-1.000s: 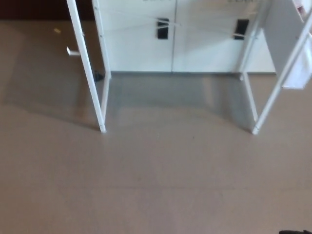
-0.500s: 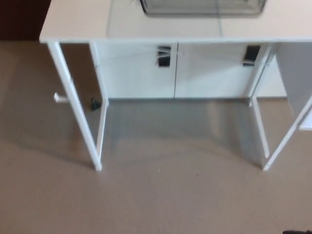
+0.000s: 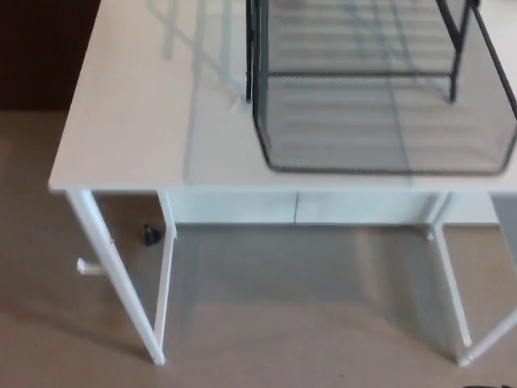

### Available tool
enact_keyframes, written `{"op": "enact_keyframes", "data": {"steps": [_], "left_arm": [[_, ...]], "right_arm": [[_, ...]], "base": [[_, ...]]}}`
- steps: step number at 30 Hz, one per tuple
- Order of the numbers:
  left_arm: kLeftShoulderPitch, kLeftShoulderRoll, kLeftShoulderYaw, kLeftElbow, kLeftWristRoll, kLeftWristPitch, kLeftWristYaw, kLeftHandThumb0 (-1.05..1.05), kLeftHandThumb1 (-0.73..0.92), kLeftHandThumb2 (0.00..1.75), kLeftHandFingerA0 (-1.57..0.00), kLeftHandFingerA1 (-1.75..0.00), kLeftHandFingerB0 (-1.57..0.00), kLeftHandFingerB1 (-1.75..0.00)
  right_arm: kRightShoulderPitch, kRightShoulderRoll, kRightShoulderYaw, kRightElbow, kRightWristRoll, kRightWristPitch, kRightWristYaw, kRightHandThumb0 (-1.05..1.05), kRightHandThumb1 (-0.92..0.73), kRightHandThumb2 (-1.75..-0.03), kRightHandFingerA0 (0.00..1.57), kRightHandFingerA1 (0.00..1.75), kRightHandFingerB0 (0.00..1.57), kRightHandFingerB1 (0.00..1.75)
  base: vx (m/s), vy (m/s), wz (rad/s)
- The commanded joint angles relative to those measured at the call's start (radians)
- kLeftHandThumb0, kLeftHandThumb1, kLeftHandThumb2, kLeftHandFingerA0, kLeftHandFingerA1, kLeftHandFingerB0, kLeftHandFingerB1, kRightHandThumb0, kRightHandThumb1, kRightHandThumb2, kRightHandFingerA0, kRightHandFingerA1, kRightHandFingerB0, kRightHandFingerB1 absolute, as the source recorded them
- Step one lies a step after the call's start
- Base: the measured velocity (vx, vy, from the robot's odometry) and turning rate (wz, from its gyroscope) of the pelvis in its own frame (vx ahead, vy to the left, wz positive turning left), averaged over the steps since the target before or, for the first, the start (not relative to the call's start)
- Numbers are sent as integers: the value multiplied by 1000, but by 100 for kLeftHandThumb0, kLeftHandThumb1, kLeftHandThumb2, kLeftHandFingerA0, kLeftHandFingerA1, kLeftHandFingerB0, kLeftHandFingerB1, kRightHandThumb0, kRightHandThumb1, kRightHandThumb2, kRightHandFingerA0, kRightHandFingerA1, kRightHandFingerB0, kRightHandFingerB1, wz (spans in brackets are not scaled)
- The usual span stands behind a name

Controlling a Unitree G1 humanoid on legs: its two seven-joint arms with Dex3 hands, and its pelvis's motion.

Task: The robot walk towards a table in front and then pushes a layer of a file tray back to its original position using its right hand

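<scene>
A black wire-mesh file tray (image 3: 380, 89) stands on the white table (image 3: 145, 121), at the upper right of the head view. Its lowest layer (image 3: 388, 141) sticks out toward me, past the upright frame posts, close to the table's front edge. The upper layers are cut off by the top of the picture. Neither of my hands shows; only a dark sliver sits at the bottom right corner.
The table's white legs (image 3: 121, 283) come down to a beige floor at left and right. White cabinet fronts (image 3: 299, 208) show under the tabletop. A small black object (image 3: 151, 234) lies on the floor by the left leg. Dark wall at the upper left.
The whole picture has shifted: the camera has moved closer to the table, so the tabletop and the file tray now fill the upper half. Nothing on the table has moved.
</scene>
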Motion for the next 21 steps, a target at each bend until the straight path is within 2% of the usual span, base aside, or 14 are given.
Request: {"op": "enact_keyframes", "data": {"steps": [1, 6, 7, 10, 11, 16, 17, 21], "left_arm": [[-9, 13, 9, 6, -12, -31, -10, -8, 49, 54, -56, -50, -40, -40], [-10, 11, 9, -3, -9, -12, 10, -7, 50, 54, -58, -50, -42, -40], [-11, 9, 11, 4, -14, -14, 5, -6, 49, 54, -58, -51, -41, -40], [-4, 7, 13, 3, -15, -16, 5, -6, 49, 53, -59, -50, -42, -40], [3, 7, 13, -4, -15, -16, 5, -5, 49, 53, -60, -50, -43, -40], [10, 10, 15, 4, -12, -42, -2, -7, 48, 54, -59, -51, -41, -40], [4, 12, 16, 10, -12, -41, 1, -8, 47, 54, -60, -50, -42, -40], [-8, 15, 21, 14, -17, -35, -3, -7, 47, 53, -60, -50, -42, -40]], "right_arm": [[-29, -14, 7, 14, -19, 11, -24, -35, -50, -55, 72, 43, 50, 39], [-39, -14, 11, 19, -13, 8, -20, -34, -50, -55, 71, 44, 50, 39], [-37, -15, 8, 21, -7, 2, -15, -41, -43, -70, 65, 54, 45, 48], [-33, -17, 10, 29, -5, -9, -11, -43, -43, -71, 64, 55, 43, 48], [-32, -15, 9, 30, -4, -13, -11, -33, -51, -55, 72, 44, 49, 39], [-29, -16, 25, 0, -25, 13, -29, -34, -51, -55, 72, 43, 48, 38], [-34, -16, 26, -2, -23, 18, -28, -42, -43, -70, 66, 54, 44, 48], [-48, -18, 29, -2, -22, 23, -24, -43, -43, -71, 66, 54, 45, 48]], "base": [[450, -28, 34], [398, -26, 4], [356, -23, -8], [353, -2, -25], [234, 144, -30], [268, 206, -16], [212, 207, -4], [50, 49, 0]]}}
